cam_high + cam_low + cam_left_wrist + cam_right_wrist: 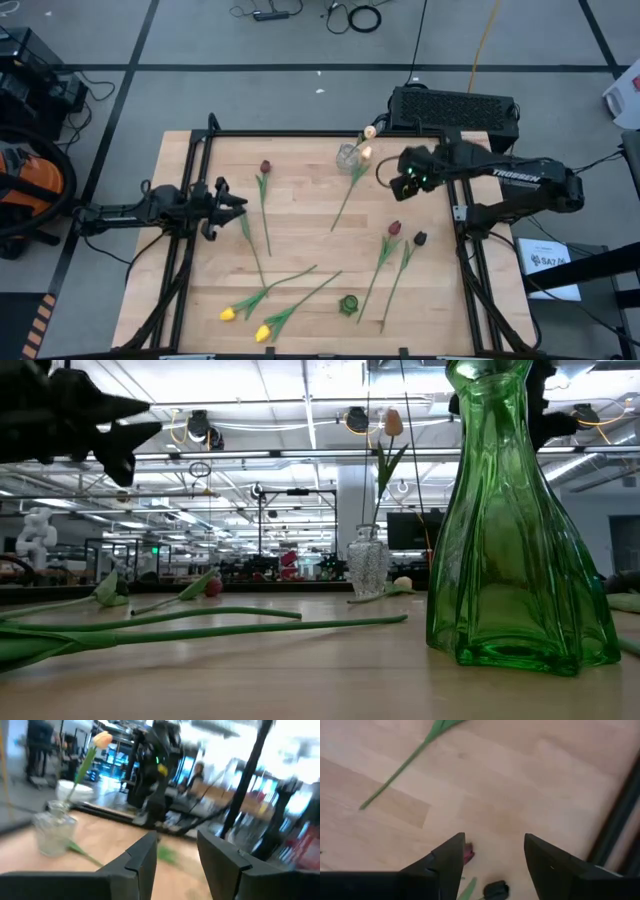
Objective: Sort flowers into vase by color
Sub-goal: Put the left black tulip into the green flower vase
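Observation:
A clear glass vase stands near the table's far edge with one peach tulip upright in it. A second peach tulip lies beside that vase. A small green vase stands near the near edge. Lying flat are a dark red tulip, two yellow tulips, another dark red tulip and a near-black tulip. My left gripper hovers open at the table's left side. My right gripper hangs open, above the dark red head.
A black box sits just past the far edge, behind my right arm. Black frame rails run along the table's left and right sides. Long green stems cross the near-left boards. Bare wood lies mid-table.

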You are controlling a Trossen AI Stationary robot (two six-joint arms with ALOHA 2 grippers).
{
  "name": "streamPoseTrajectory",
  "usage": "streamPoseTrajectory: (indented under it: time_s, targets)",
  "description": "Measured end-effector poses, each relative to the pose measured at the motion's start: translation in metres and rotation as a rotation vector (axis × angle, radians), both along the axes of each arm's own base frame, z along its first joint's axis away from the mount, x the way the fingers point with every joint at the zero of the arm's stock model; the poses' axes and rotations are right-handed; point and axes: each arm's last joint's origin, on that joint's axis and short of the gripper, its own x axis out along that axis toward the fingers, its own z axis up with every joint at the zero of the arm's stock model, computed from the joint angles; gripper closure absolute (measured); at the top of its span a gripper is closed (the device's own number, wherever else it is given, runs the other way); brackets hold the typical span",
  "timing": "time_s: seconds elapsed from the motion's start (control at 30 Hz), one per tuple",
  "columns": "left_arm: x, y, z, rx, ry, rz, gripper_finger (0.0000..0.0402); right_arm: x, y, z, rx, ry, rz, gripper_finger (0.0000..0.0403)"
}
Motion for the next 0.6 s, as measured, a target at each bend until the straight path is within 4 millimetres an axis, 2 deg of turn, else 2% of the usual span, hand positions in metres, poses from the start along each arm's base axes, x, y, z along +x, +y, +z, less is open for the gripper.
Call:
streamPoseTrajectory:
  time_s: [0.2, 0.37, 0.47, 0.6]
  targets:
    - [0.000, 0.001, 0.001, -0.202, -0.016, 0.006, 0.0253, 0.006, 0.024, -0.046, 0.087, -0.047, 0.074, 0.0225]
    - [0.000, 0.004, 0.000, -0.355, -0.019, 0.067, 0.0257, 0.000, 0.042, -0.078, 0.098, -0.002, 0.159, 0.0239]
    - [0.002, 0.006, 0.004, -0.388, 0.028, 0.158, 0.0264, -0.005, 0.049, -0.088, 0.131, 0.043, 0.232, 0.0245]
    - [0.007, 0.009, 0.027, -0.377, 0.048, 0.300, 0.0267, -0.012, 0.056, -0.091, 0.145, 0.054, 0.344, 0.0251]
